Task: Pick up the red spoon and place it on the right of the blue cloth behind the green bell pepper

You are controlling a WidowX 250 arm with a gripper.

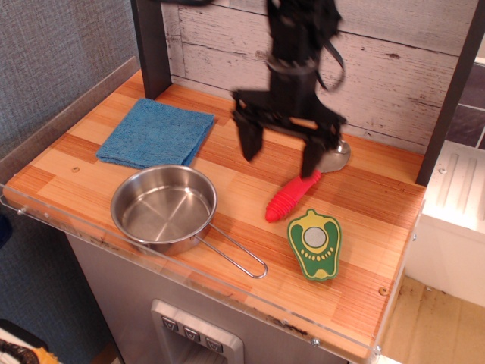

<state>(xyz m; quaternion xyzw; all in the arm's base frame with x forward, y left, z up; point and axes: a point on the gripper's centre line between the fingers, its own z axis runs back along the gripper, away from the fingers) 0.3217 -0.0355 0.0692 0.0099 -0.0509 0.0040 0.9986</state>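
The red spoon [292,196] lies flat on the wooden table, ribbed red handle pointing front-left, its shiny silver bowl [334,155] at the back right. It lies right of the blue cloth [157,133] and just behind the green bell pepper [314,244]. My gripper [279,150] hangs above the spoon's back part with its two black fingers [251,138] spread wide apart. It is open and holds nothing.
A steel pan [164,208] with a thin wire handle [236,256] stands at the front left. A dark post [151,47] rises at the back left, another [453,91] at the right. A white plank wall [220,45] closes the back.
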